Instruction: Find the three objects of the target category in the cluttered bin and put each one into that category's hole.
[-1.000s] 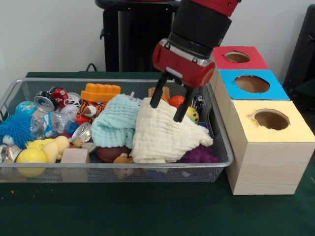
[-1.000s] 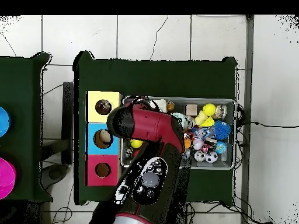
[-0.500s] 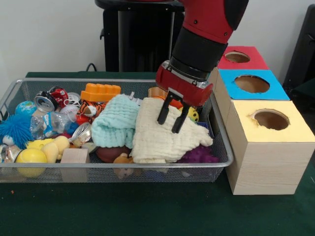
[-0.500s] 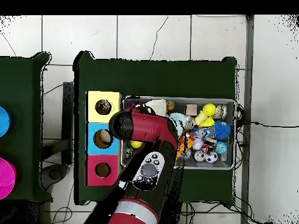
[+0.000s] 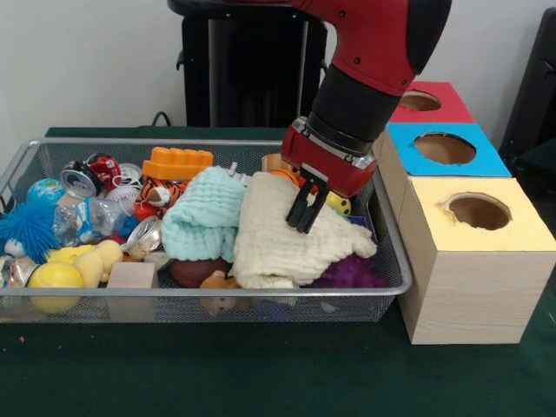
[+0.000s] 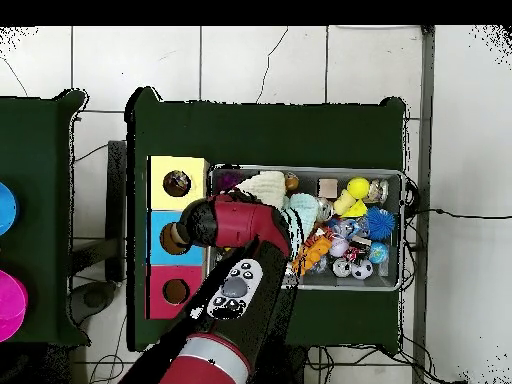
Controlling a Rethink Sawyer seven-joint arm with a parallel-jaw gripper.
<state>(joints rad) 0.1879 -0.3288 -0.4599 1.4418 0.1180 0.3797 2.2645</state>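
Note:
The bin is a silver wire-mesh basket full of toys; it also shows in the overhead view. My gripper is down in the bin's right part, its black fingers pinched together on the cream knitted cloth. In the overhead view the arm hides the gripper, and the cream cloth shows beside the arm. A mint knitted cloth lies left of the cream one. The hole in the yellow-topped box is open and apart from the gripper; it also shows from overhead. No white wad with coloured patches shows.
The blue-topped box and the red-topped box stand behind the yellow one. In the bin lie an orange brick, a blue spiky ball, a wooden block, a purple spiky ball and a crushed can.
The gripper has come down onto the cream cloth and its fingers have closed from spread to pinched on it. The arm has leaned further over the bin's right part.

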